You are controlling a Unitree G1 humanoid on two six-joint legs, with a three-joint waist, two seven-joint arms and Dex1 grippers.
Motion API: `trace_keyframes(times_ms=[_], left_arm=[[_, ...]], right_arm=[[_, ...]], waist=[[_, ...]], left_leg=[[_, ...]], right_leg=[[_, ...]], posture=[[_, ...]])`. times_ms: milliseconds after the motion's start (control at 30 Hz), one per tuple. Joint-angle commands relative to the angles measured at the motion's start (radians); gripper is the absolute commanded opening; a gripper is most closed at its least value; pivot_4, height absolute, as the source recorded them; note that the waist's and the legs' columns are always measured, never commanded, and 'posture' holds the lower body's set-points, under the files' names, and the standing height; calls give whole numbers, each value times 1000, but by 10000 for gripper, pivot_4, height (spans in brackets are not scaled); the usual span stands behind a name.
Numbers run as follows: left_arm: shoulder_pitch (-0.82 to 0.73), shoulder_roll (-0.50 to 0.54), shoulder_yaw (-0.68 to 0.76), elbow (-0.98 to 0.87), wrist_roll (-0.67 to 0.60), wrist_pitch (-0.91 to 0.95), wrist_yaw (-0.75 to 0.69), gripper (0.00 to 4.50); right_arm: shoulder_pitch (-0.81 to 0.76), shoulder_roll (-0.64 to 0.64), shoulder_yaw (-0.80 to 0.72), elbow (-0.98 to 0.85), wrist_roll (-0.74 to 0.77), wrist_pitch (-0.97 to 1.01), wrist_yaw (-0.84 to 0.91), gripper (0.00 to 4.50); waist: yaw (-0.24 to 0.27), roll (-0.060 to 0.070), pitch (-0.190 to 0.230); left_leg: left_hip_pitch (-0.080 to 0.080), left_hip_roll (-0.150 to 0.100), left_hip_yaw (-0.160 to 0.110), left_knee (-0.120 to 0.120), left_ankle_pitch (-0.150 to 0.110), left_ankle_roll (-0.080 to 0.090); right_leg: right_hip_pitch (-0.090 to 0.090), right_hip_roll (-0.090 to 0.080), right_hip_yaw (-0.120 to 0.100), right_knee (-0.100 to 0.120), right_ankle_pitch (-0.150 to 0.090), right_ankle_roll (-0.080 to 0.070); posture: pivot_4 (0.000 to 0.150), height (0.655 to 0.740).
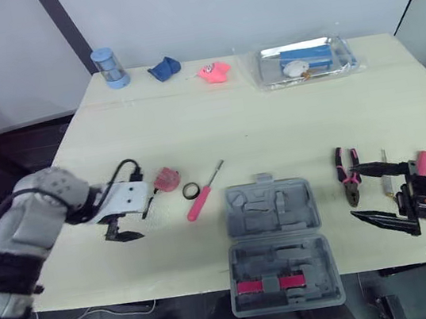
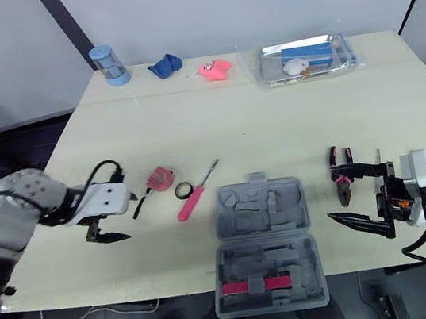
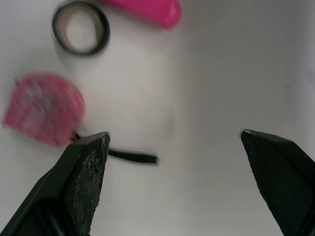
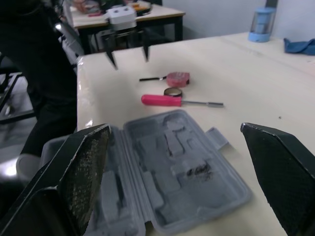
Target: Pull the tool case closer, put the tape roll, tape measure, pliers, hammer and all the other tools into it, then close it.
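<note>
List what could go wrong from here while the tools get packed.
1. The tool case seems to overhang the near edge of the table; pulling it closer or loading it might tip it off.
2. The tape roll lies right beside the screwdriver; the open left claw may knock one while taking the other.
3. The strap of the tape measure may snag that claw.

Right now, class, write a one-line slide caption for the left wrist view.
Open left gripper near the pink tape measure, black tape roll and pink screwdriver handle.
</note>
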Motion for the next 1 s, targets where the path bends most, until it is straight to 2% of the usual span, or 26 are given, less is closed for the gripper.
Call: trace_keyframes(times_ms=[33,133,367,967,1000], left_arm=[[-87,-28,-74,59,93,-32,-33,45000],[-194,-102,-143,126,158,-56,-46,45000],[-310,-233,-217,276,235,-134,-12,45000],[-373,-351,-297,518,353,-332,84,45000],[-381,-367,-303,548,365,-355,109,41111]], right_arm=[[-18,-12,-12,22,-10,-33,28,44751],[-26,-17,-18,44,-16,-43,39,44751],[-33,-22,-29,51,-16,-50,48,44751],[-24,-16,-30,46,-37,-90,50,44751],[-22,-15,-29,42,-34,-90,51,45000]], waist=[[-4,0,0],[-2,-1,1],[-3,-1,1],[-2,-3,2],[-2,-3,2]], left_leg=[[0,0,0,0,0,0],[0,0,0,0,0,0],[0,0,-1,1,0,0],[-1,-1,-2,2,0,0],[-1,-1,-3,2,0,0]], right_leg=[[0,0,0,0,0,0],[0,0,0,1,0,0],[0,0,0,1,0,0],[0,0,-1,1,0,0],[0,0,-1,1,0,0]], posture=[[1500,7400],[1500,7400],[1500,7400],[1500,7400],[1500,7400]])
